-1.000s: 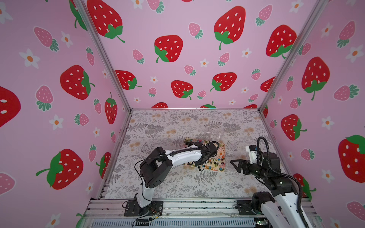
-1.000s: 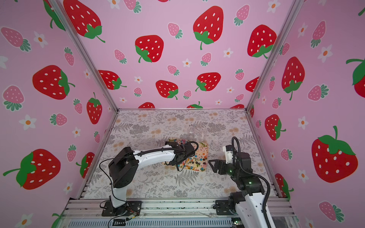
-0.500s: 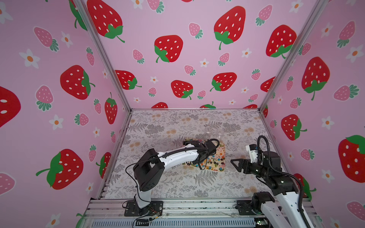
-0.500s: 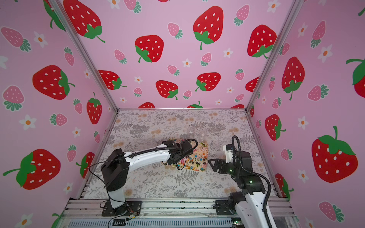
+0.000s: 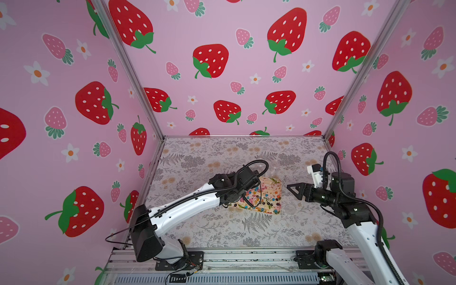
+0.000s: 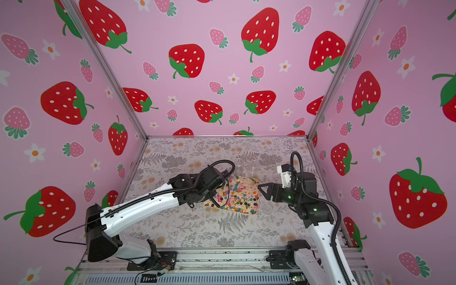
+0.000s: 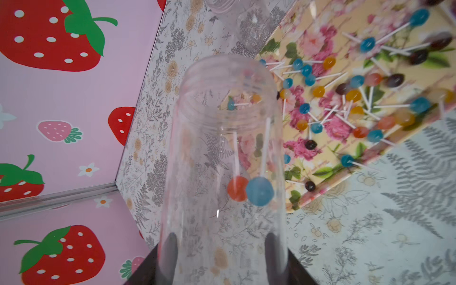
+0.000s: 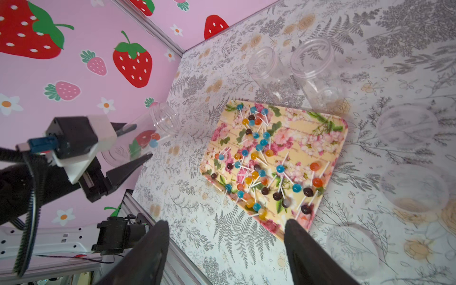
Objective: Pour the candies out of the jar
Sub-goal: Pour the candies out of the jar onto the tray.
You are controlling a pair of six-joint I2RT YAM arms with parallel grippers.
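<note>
My left gripper (image 7: 220,246) is shut on the base of a clear plastic jar (image 7: 222,138). The jar lies roughly on its side above the table, its open mouth toward a floral tray (image 8: 320,138). An orange and a blue candy (image 7: 259,191) sit inside the jar. Many candies (image 8: 256,160) lie scattered over the tray. In the right wrist view the jar (image 8: 158,123) hangs just off the tray's edge, held by the left gripper (image 8: 143,141). My right gripper (image 8: 226,222) is open and holds nothing. In both top views the right gripper (image 5: 293,188) (image 6: 264,188) hovers beside the tray (image 5: 276,183).
Two empty clear jars (image 8: 266,66) (image 8: 315,69) stand behind the tray. Clear round lids or cups (image 8: 407,128) (image 8: 414,187) (image 8: 352,249) lie on the table beside it, on the right arm's side. Strawberry-print walls enclose three sides; a metal rail (image 5: 222,259) runs along the front.
The left gripper has lifted the jar higher, and its elbow has dropped lower. The right arm has also risen.
</note>
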